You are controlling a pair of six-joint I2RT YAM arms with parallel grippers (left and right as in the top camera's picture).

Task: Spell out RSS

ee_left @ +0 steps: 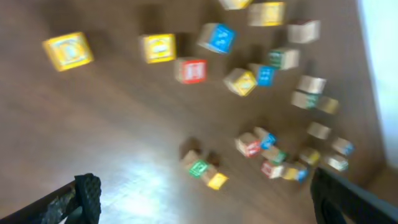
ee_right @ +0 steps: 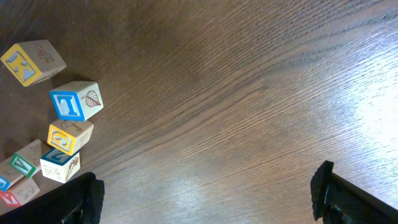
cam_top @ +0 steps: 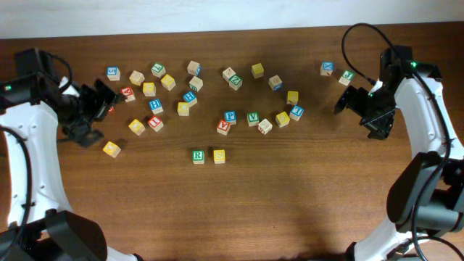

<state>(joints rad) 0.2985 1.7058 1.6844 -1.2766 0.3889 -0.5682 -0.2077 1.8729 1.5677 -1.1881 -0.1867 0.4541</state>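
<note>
The green-faced R cube and a yellow-faced S cube sit side by side, a small gap between them, at the table's front middle. They show small and blurred in the left wrist view, green and yellow. Several other yellow cubes lie in the scatter, among them one in front of my left gripper; their letters are too small to read. My left gripper is open and empty at the left. My right gripper is open and empty over bare wood at the right.
Several more letter cubes are scattered across the back half of the table, including a green V cube and a blue T cube. Two cubes lie near the right arm. The table's back edge meets a white wall.
</note>
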